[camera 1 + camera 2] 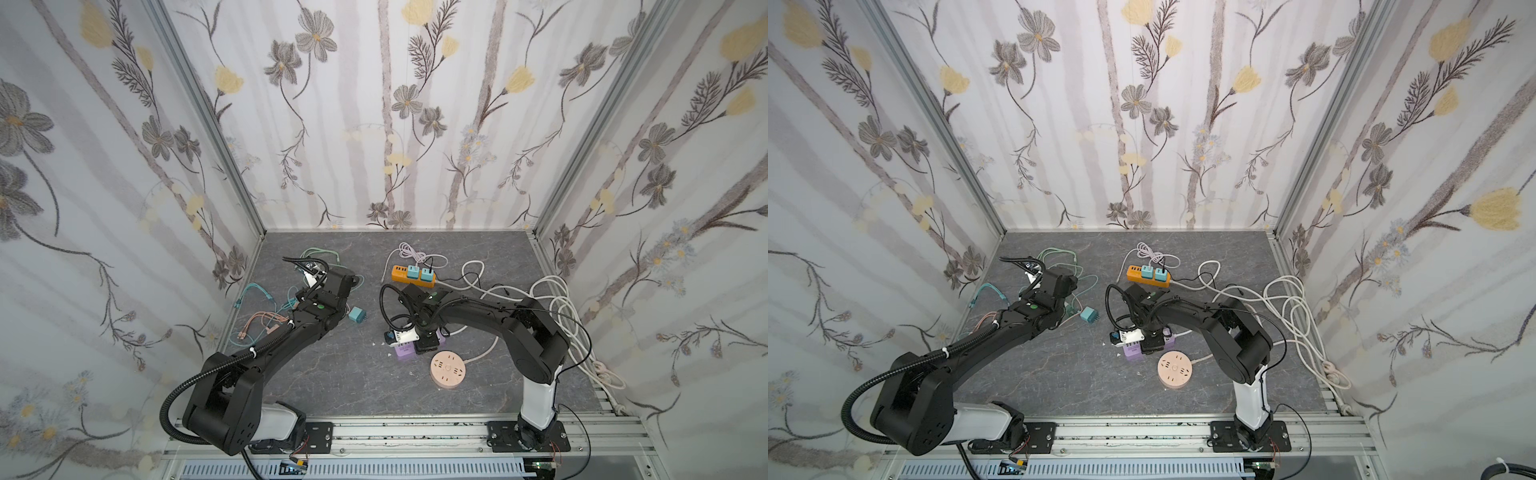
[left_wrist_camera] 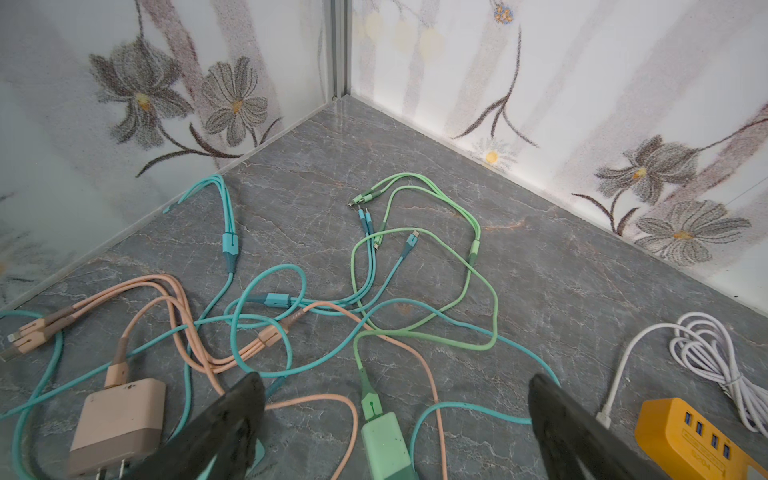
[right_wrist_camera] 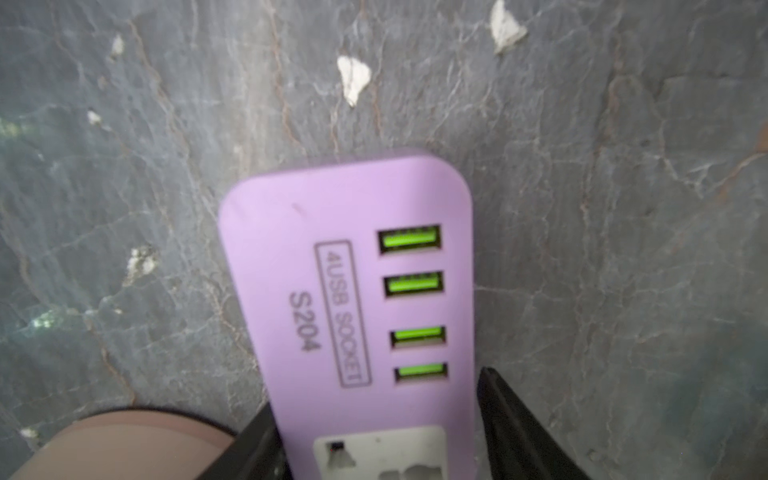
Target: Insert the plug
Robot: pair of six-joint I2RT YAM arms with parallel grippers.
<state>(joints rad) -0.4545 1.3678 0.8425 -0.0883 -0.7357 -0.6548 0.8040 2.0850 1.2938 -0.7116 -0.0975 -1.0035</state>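
A purple power strip (image 3: 345, 270) with several green USB ports lies on the grey floor, also seen in both top views (image 1: 405, 352) (image 1: 1133, 353). My right gripper (image 3: 374, 395) straddles its socket end, closing. One finger touches the strip's side and the other stands a sliver off it. My left gripper (image 2: 399, 386) hangs wide open above a tangle of cables, with a light green plug (image 2: 386, 440) on the floor between its fingers, untouched. A beige plug (image 2: 118, 419) lies beside it. A loose teal plug (image 1: 356, 314) lies between the arms.
A round pink socket (image 1: 449, 369) sits just in front of the purple strip. An orange strip (image 1: 413, 277) near the back holds two teal plugs. White cables (image 1: 557, 307) coil along the right wall. Teal, green and pink cables (image 2: 266, 299) sprawl in the back left corner.
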